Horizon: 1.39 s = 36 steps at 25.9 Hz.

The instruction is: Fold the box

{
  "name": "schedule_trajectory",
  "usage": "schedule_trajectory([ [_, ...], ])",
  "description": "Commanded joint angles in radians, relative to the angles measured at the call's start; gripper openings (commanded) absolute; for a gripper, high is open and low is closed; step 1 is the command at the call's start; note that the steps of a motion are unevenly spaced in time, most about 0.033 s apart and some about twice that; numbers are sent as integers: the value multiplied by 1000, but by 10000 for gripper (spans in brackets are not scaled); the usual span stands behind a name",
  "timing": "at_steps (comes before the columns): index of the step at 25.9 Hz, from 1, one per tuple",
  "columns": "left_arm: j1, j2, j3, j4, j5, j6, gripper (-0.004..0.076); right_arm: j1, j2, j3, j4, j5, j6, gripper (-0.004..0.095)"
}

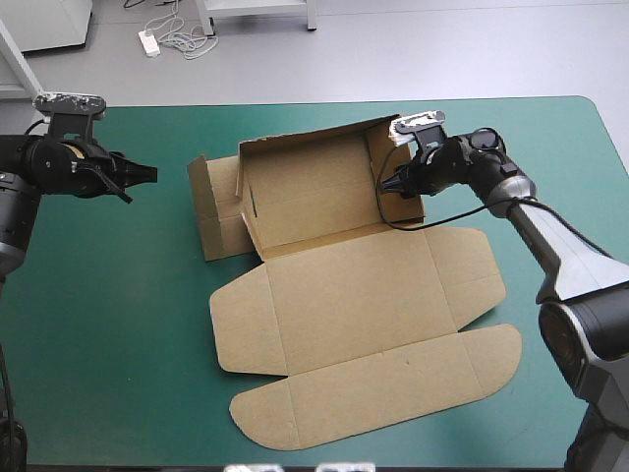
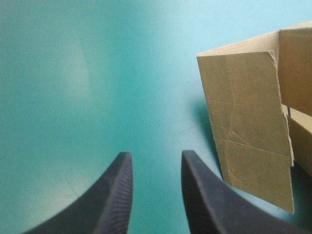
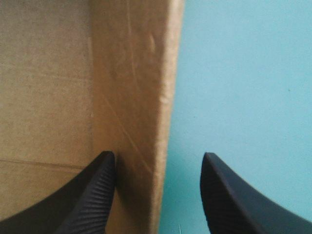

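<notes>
Fingers (image 3: 92,200) of the R gripper (image 3: 157,157) stand wide apart, astride the right side wall of the box (image 3: 131,73). One finger is inside, just beside the wall's inner face; the other is outside over the teal-green cover (image 3: 243,97), clear of the board, so not clamped. L gripper (image 2: 155,155): black fingers (image 2: 114,204) also apart, narrower gap, only cover btwn them. A raised brown flap of the box (image 2: 248,126) stands ahead & off to one side, not touching. High view: box (image 1: 364,285) lies approx mid-table, a bit askew. Far part is a tray w/ back wall & right wall up; at its left end the flaps splay outward, one upright. Lid part lies flat toward the near edge: big panel w/ side flaps, then a long rounded tuck flap nearest the robot. R gripper (image 1: 385,187) sits at the tray's right wall, arm coming in from the right. L gripper (image 1: 142,175) hovers over bare cover (image 1: 118,324) at the table's left side, short of the box's left flaps, not touching.
</notes>
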<state>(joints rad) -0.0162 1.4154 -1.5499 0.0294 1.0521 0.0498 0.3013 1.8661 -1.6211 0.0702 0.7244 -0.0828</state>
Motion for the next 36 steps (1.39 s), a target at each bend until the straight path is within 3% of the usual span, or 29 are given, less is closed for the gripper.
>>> schedule_trajectory([
  [1, -1, -30, -26, -7, -62, -2, 249, -3, -26, -33, 2, -88, -2, 382],
  [6, -1, -30, -26, -7, -64, -2, 249, -3, -19, -57, 2, -96, -2, 16],
  [7, -1, -30, -26, -7, -64, -2, 249, -3, -19, -66, 2, -96, -2, -18],
  [17, -1, -30, -26, -20, -66, -8, 249, -5, -19, -338, -11, 209, 75, -17],
  [21, -1, -30, -26, -45, -82, -8, 249, -5, -19, -462, -61, 431, 145, -17],
  [24, -1, -30, -26, -61, -82, -8, 249, -5, -19, -482, -59, 523, 149, -17],
  [28, -1, -30, -26, -65, -85, -6, 249, -3, -19, -460, -15, 525, 198, -17],
  [36, -1, -30, -26, -67, -92, -6, 249, -3, -91, -151, -6, 525, 202, -17],
])
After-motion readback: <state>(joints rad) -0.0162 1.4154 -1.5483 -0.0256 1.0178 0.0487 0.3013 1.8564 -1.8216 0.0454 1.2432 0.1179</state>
